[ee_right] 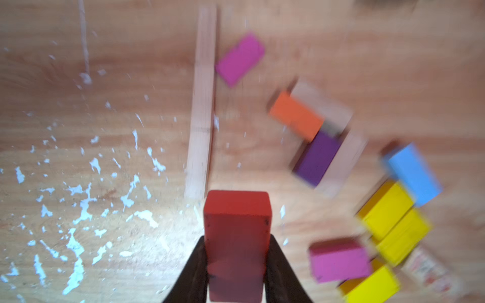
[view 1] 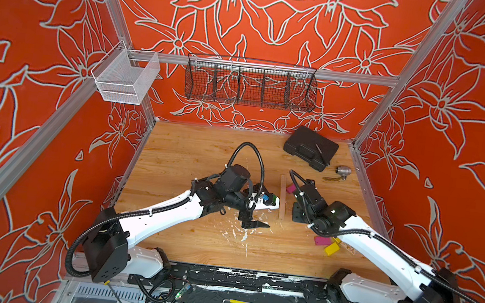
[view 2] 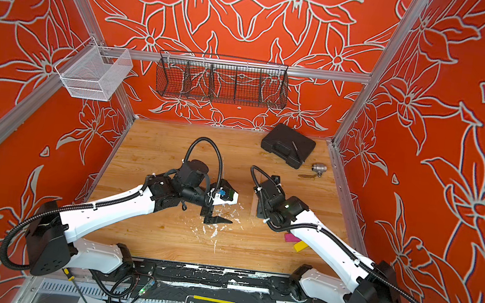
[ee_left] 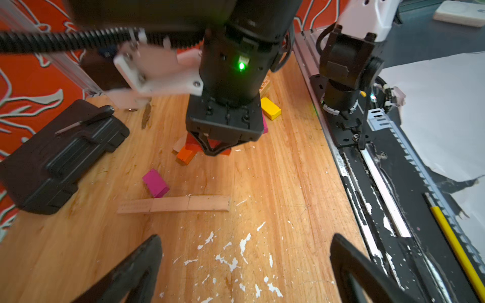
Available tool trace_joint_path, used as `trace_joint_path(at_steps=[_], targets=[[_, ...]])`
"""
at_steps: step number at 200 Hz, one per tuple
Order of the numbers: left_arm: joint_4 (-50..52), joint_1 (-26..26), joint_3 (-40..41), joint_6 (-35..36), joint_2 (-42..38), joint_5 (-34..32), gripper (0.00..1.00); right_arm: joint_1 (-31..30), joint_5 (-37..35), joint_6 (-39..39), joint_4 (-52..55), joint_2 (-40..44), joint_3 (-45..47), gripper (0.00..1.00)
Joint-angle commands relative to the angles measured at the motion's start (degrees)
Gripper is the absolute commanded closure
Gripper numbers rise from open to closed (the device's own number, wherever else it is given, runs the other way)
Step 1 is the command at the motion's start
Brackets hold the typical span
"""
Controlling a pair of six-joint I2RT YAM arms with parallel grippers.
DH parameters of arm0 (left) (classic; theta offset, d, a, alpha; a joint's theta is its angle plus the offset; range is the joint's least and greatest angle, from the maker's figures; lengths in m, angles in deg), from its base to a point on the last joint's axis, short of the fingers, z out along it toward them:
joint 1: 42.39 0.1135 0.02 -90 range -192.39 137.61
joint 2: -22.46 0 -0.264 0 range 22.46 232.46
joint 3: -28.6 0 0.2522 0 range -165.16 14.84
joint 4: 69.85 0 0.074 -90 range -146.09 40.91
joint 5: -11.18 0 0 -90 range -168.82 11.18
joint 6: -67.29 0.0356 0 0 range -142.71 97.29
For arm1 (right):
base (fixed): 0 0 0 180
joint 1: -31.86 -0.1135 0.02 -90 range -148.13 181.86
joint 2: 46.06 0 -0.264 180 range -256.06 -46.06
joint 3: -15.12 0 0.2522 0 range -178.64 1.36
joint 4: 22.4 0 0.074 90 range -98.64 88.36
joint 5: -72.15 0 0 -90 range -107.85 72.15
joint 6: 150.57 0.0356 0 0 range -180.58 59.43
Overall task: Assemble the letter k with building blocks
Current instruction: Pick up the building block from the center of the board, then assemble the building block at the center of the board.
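Because the red block [ee_right: 237, 207] is pinched by the right claw [ee_right: 237, 237] only along its rear part, with the jaws drawn in against its two long sides, a swivel in the grip is judged possible if its free end is caught on the table [ee_right: 105, 65] during lowering. A greater risk is seen in the row of plain wooden blocks [ee_right: 202, 105], which is laid end to end as the stem of the letter and is fixed by nothing. A brush from the red block or a jaw would be enough for the line to be bent or broken. The slanted pink block [ee_right: 240, 59], set just beside the row and taken for the upper arm, could be knocked in the same way. The red block is found close to the end of the row nearest the robot's base, on the side where the pink block and the orange block [ee_right: 296, 115] lie. Whether it is clear of the table cannot be told. Its long axis is seen to run straight out from between the jaws, about parallel with the row, with the free end pointed away from the base, so a turn is thought needed before a slanted lower arm can be formed. The left claw [ee_left: 244, 251] is held wide open and empty on the other side of the row.
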Motion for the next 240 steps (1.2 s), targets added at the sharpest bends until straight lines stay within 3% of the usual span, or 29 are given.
trace_joint_path(at_steps=[1, 15, 43, 89, 156, 240], targets=[[-2.9, -0.2, 0.7, -1.2, -2.0, -2.5, 0.03, 1.6, -6.8, -18.7, -0.3, -0.2, -2.8, 0.78], [-3.3, 0.3, 0.8, -1.8, -2.3, -2.0, 0.03, 4.0, -5.2, -26.4, -1.4, -1.0, -3.6, 0.78], [-3.7, 1.8, 0.3, -3.5, -2.2, -0.1, 0.03, 11.1, 8.6, -41.0, -1.9, -2.8, -4.9, 0.79], [-5.5, 4.3, 0.0, -6.9, -1.8, 2.2, 0.03, 14.2, 13.2, -56.8, 0.8, -9.9, -7.6, 0.82], [-4.9, 5.1, 0.6, -4.6, -3.2, 5.3, 0.03, 17.8, 21.3, -61.0, 4.7, -25.9, -15.1, 0.82], [-4.9, 5.5, 0.8, -4.3, -3.4, 4.1, 0.03, 19.7, 23.4, -63.8, 4.0, -35.5, -18.9, 0.84]])
